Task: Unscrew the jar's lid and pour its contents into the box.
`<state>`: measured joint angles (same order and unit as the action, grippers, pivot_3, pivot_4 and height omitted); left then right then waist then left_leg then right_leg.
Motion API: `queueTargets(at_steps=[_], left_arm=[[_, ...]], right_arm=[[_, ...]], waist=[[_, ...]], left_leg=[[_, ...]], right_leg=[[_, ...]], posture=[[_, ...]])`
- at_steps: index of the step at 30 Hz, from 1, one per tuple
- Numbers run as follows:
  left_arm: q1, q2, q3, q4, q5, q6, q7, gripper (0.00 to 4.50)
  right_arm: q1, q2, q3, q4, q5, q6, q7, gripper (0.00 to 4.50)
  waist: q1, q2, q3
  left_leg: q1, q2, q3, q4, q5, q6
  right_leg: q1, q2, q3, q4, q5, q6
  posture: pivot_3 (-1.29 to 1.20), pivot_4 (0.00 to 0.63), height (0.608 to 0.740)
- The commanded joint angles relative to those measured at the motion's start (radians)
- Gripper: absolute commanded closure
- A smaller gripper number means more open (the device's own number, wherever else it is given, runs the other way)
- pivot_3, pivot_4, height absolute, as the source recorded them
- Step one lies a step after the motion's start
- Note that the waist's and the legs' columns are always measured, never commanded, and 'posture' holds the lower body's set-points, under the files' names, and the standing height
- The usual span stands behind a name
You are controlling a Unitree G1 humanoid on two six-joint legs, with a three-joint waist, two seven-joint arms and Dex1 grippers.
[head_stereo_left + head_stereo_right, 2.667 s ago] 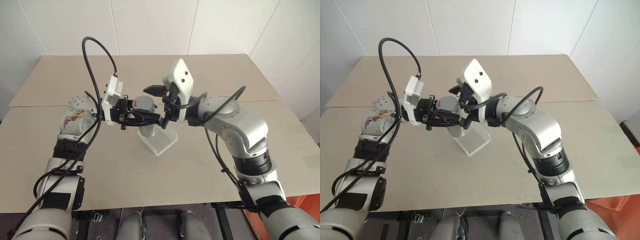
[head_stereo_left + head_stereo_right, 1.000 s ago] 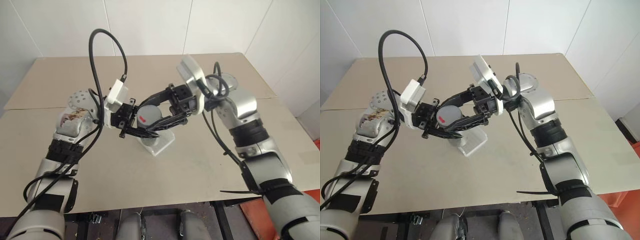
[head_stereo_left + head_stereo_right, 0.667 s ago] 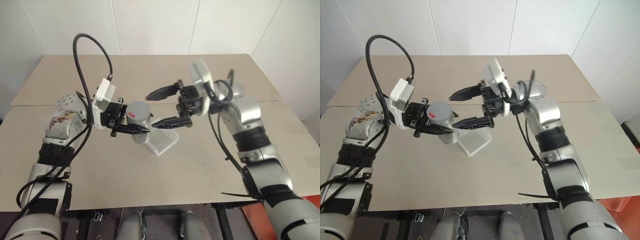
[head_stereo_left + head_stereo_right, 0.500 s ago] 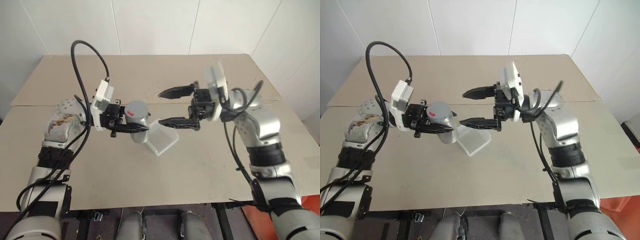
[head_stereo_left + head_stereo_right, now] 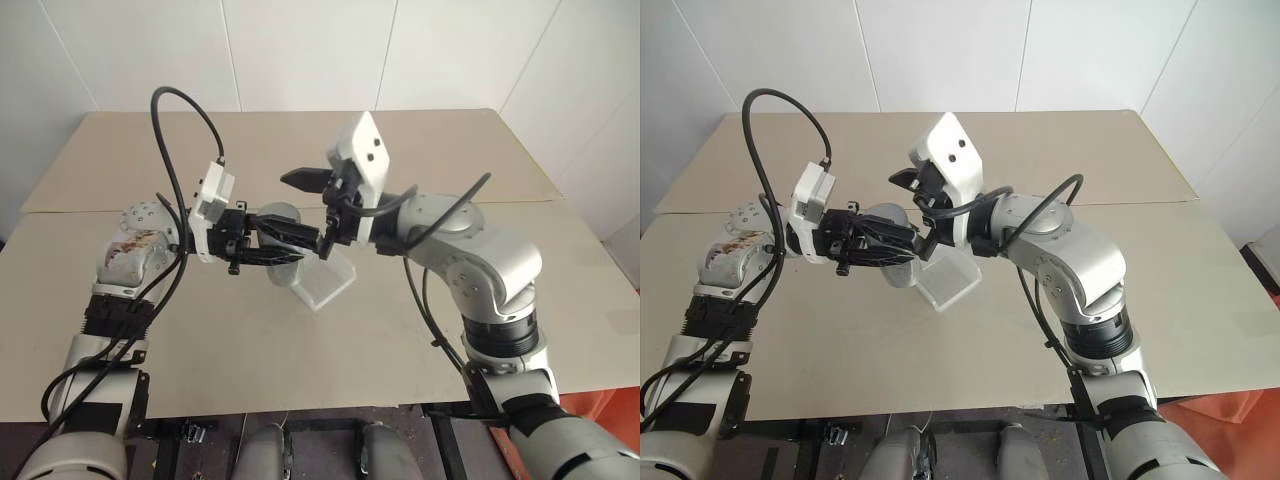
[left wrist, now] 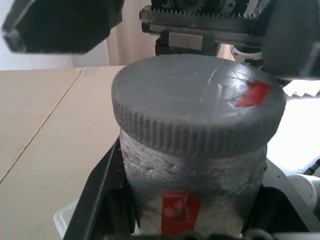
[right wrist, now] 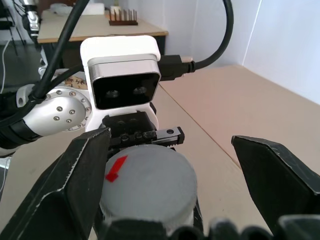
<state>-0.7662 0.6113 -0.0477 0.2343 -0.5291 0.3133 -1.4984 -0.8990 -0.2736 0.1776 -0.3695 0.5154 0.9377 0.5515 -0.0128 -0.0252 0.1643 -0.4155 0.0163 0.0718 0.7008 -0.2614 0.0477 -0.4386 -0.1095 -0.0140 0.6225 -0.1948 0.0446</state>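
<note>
Eye views: the jar (image 5: 283, 232) is held off the surface (image 5: 420, 330) by the left gripper (image 5: 262, 243), jaws pinching its body, just above the box (image 5: 322, 279). The right gripper (image 5: 310, 205) is set over the jar top, jaws spread.

Left wrist view: the lid (image 6: 197, 107) is seen fully seated, red mark on top; the jar body is clamped between the black fingers (image 6: 95, 192).

Right wrist view: the lid (image 7: 147, 182) is bracketed by the open right fingers (image 7: 67, 185), not touched.

Step judged: unscrewing, regrasp phase. Next: right jaws to be closed squarely on the lid rim, then twisted; the contents are not visible.
</note>
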Motion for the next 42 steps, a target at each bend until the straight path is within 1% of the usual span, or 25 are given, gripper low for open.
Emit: queueTargets(at_steps=[1,18,26,35,42], left_arm=[[-0.021,0.002,0.017,-0.014,-0.005,-0.002,-0.007,2.46],[-0.020,0.008,0.034,-0.008,0.008,-0.013,-0.006,2.46],[-0.020,0.006,0.033,-0.009,0.013,-0.015,-0.006,2.46],[-0.016,0.008,0.029,-0.013,0.017,-0.016,-0.010,2.46],[-0.014,0.015,0.031,-0.019,0.014,-0.013,-0.016,2.46]], right_arm=[[-0.029,0.001,0.006,-0.004,-0.008,0.016,-0.014,0.02],[0.005,-0.035,0.037,-0.037,0.006,0.018,0.033,0.02],[0.020,-0.021,0.033,-0.058,0.017,0.017,0.024,0.02],[0.007,0.003,-0.003,-0.037,0.024,-0.010,0.009,0.02],[0.008,0.009,-0.007,0.000,0.010,-0.051,0.012,0.02]], waist=[[-0.002,0.000,0.000],[-0.002,0.000,0.000],[-0.002,0.000,0.000],[-0.002,0.000,0.000],[-0.002,0.000,0.000]], left_leg=[[0.000,0.000,0.000,0.000,0.000,0.000],[0.000,0.000,0.000,0.000,0.000,0.000],[0.000,0.000,-0.001,0.000,0.000,0.000],[0.000,0.000,-0.001,0.000,0.000,0.000],[0.000,0.000,0.000,0.000,0.000,0.000]], right_leg=[[0.000,0.000,0.000,0.000,0.000,0.000],[0.000,0.000,0.000,0.000,0.000,0.000],[0.000,0.000,0.000,0.000,0.000,0.000],[0.000,0.000,0.000,0.000,0.000,0.000],[0.000,0.000,0.000,0.000,0.000,0.000]], posture=[[0.00,0.150,0.740],[0.00,0.150,0.740],[0.00,0.150,0.740],[0.00,0.150,0.740],[0.00,0.150,0.740]])
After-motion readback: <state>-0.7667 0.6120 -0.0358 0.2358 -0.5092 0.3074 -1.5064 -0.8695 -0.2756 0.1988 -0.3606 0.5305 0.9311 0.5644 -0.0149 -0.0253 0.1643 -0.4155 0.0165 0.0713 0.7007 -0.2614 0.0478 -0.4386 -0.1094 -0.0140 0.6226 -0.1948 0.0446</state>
